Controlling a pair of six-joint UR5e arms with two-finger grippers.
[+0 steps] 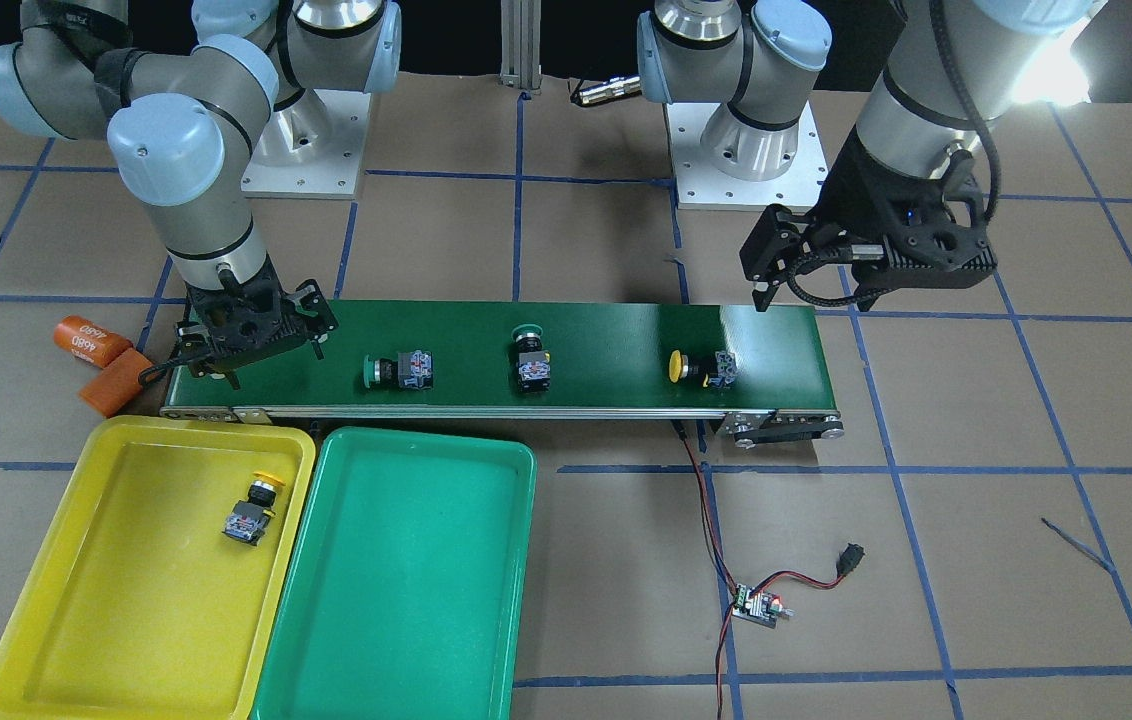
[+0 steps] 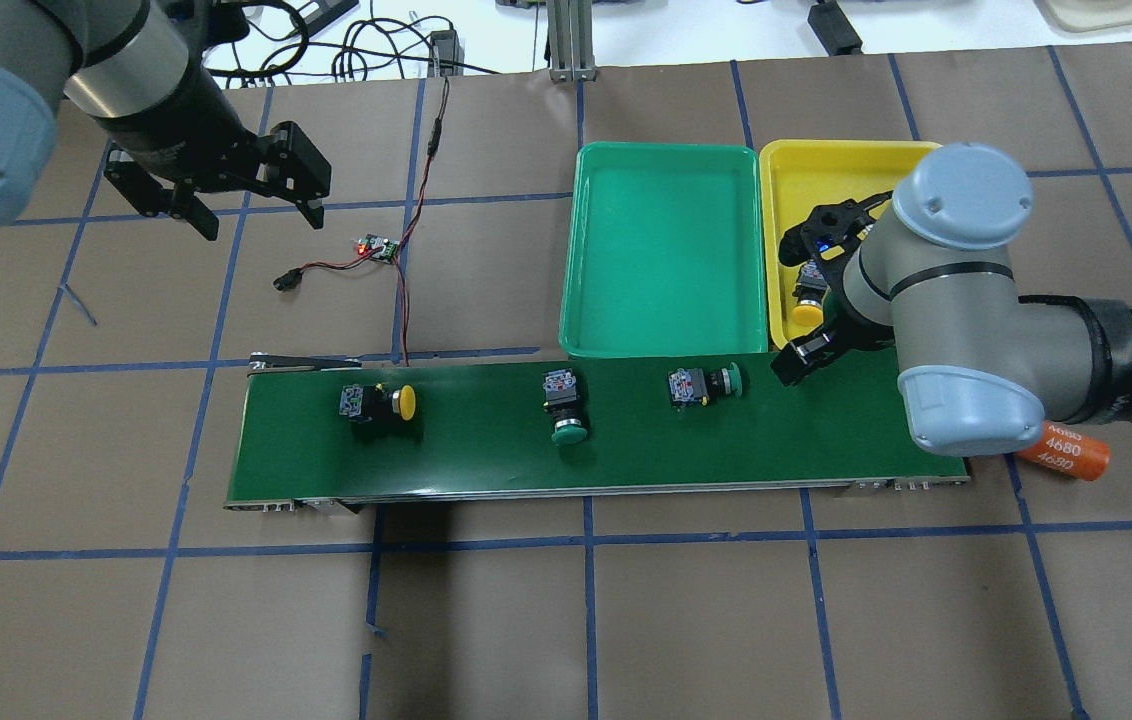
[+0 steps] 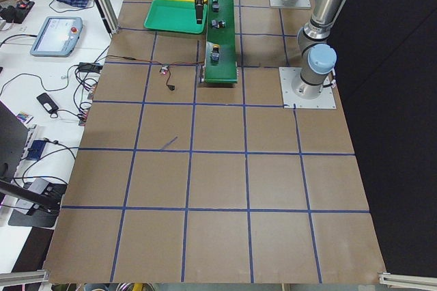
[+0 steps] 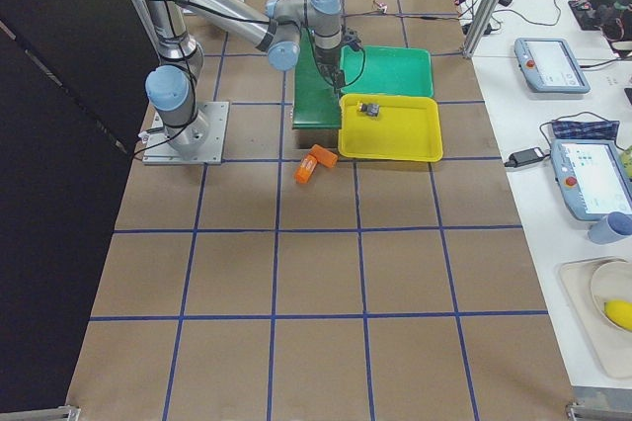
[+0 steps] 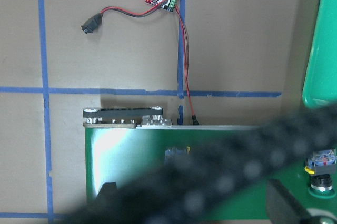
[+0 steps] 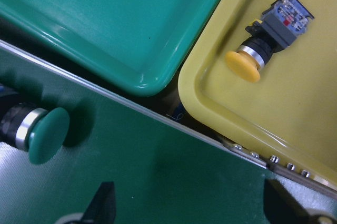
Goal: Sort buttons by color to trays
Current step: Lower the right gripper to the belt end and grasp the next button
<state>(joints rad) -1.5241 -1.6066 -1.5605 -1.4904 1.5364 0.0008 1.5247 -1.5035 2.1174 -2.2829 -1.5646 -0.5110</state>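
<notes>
One yellow button (image 1: 253,505) lies in the yellow tray (image 1: 46,600); it also shows in the right wrist view (image 6: 268,34). The teal-green tray (image 1: 406,580) beside it holds nothing. On the green conveyor belt (image 1: 606,335) lie two green buttons (image 1: 399,370) (image 1: 529,360) and a yellow button (image 1: 701,368). My right gripper (image 1: 271,360) is open and empty over the belt's end by the trays, next to the nearest green button (image 6: 39,132). My left gripper (image 2: 256,215) is open and empty, high above the belt's other end.
Two orange cylinders (image 1: 86,340) (image 1: 116,382), one marked 4680, lie off the belt's end near the yellow tray. A small circuit board (image 1: 756,605) with red-black wires lies on the brown paper in front of the belt; its wire runs to the belt.
</notes>
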